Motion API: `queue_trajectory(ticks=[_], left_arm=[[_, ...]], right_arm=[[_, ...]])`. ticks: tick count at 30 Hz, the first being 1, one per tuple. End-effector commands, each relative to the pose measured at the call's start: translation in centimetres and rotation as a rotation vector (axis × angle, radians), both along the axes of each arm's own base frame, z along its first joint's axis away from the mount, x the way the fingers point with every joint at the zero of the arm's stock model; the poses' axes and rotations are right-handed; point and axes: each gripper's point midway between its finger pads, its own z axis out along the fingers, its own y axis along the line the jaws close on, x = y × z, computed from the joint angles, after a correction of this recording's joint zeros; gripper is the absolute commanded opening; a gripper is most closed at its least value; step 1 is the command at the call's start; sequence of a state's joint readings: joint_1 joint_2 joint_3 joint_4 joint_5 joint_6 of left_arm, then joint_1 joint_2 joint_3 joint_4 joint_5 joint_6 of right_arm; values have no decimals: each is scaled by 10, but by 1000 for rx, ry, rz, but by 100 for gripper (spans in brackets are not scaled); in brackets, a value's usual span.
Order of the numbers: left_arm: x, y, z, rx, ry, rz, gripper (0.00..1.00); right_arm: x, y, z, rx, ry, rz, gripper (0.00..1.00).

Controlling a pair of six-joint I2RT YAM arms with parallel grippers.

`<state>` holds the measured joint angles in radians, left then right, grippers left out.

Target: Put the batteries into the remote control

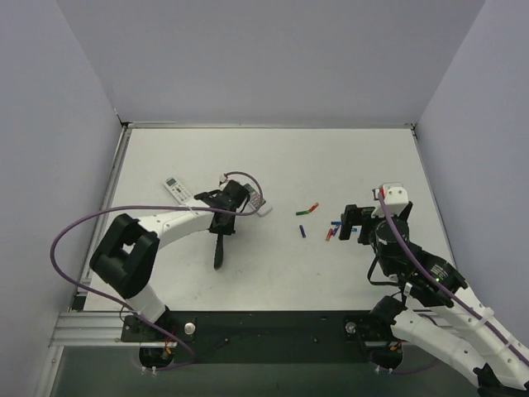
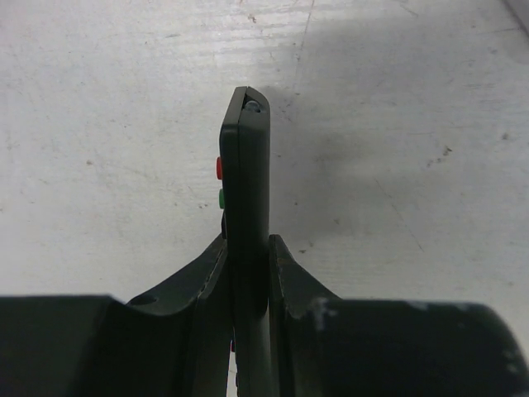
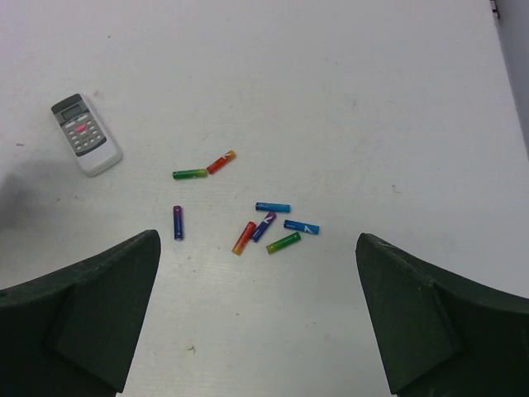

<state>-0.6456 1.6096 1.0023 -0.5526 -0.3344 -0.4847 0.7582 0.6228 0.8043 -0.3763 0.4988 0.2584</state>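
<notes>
Jaws: left gripper clamped on the long slim black plastic remote control, likely rigid and light, beside the small white remote; right gripper spread wide above tiny coloured cylindrical batteries, probably roll-prone, best pinched mid-length.

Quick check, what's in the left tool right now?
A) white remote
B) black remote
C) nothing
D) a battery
B: in the left wrist view, the left tool is closed on the black remote, one finger on each side of it.
</notes>
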Motion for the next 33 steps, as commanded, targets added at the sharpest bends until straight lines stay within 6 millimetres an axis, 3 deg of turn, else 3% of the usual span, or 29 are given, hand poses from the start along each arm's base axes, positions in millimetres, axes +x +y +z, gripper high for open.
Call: queue_trajectory(ticks=[1,4,8,12,15,19,25,33], left_arm=[[11,11,-6,219,-8,-4,12],[13,3,-17,285,1,-17,17],[6,-7,-23,332,11,-46,37],[-4,-22,-20,302,6,-75,58],[-9,-35,-11,249,-7,-94,66],[-11,-49,13,148,-43,-103,79],[0,-58,66,-71,-134,-80,87],[11,-16,111,-282,-220,14,89]], right_arm=[[-4,-32,-2,-34,-34,-130,100],[-6,-39,0,-40,-51,-150,100],[-9,-47,2,-62,-55,-169,100],[-9,-53,5,-85,-60,-189,100],[-9,-56,9,-99,-69,-200,100],[-9,-62,11,-114,-77,-234,100],[-10,-62,8,-90,-74,-238,100],[-14,-65,13,-75,-91,-229,100]])
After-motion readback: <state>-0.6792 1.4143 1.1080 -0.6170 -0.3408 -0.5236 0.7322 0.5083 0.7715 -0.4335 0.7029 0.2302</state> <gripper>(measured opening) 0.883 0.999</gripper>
